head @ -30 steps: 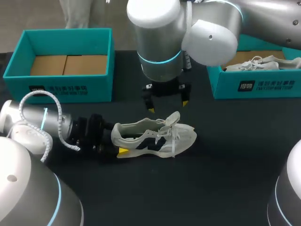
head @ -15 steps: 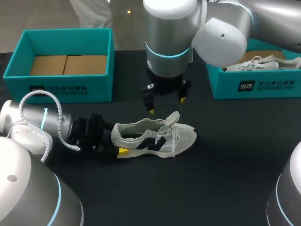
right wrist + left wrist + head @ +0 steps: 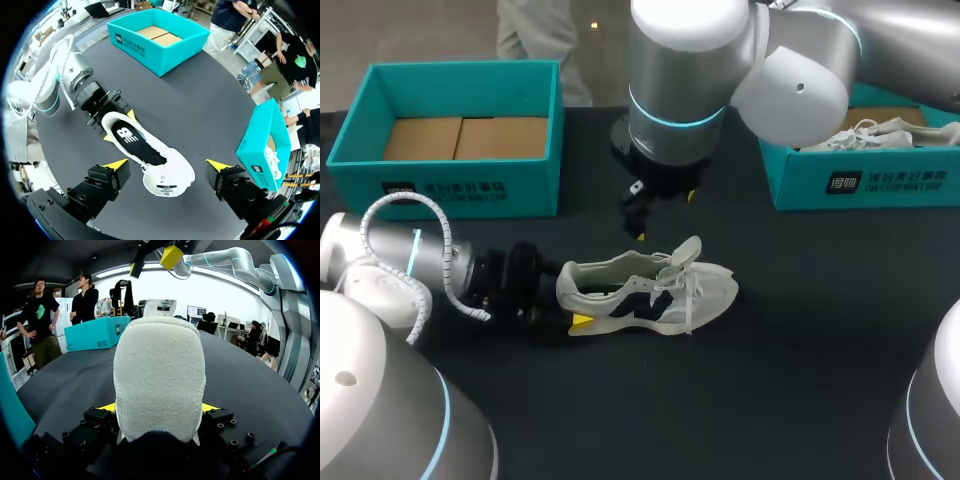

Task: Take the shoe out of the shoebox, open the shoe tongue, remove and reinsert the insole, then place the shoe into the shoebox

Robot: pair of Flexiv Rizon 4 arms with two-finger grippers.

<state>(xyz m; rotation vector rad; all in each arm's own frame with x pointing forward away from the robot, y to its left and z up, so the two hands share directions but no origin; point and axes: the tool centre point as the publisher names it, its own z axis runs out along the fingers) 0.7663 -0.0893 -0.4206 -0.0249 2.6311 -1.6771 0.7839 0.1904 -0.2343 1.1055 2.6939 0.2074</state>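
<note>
The left gripper [image 3: 570, 305] [image 3: 159, 407] is clamped on the heel of the shoe [image 3: 645, 290] [image 3: 160, 380] [image 3: 150, 155], one yellow tip on each side of it, low over the near-left part of the black table [image 3: 800, 350]. From that grip the shoe runs rightward, upright on its sole with the toe pointing right, near the middle of the table. Its tongue [image 3: 167, 185] is raised clear of the opening, and the dark insole [image 3: 131, 142] shows inside.

The right gripper [image 3: 665, 215] [image 3: 167, 165] hangs above the shoe, slightly to its far side, with its fingers spread wide and touching nothing. In its wrist view the front half of the shoe lies below the gap between the two tips.

Farther out, a teal shoebox [image 3: 450, 180] stands at the far left with only cardboard in its bottom. A second teal shoebox [image 3: 860, 180] at the far right holds another pale shoe [image 3: 880, 132].
</note>
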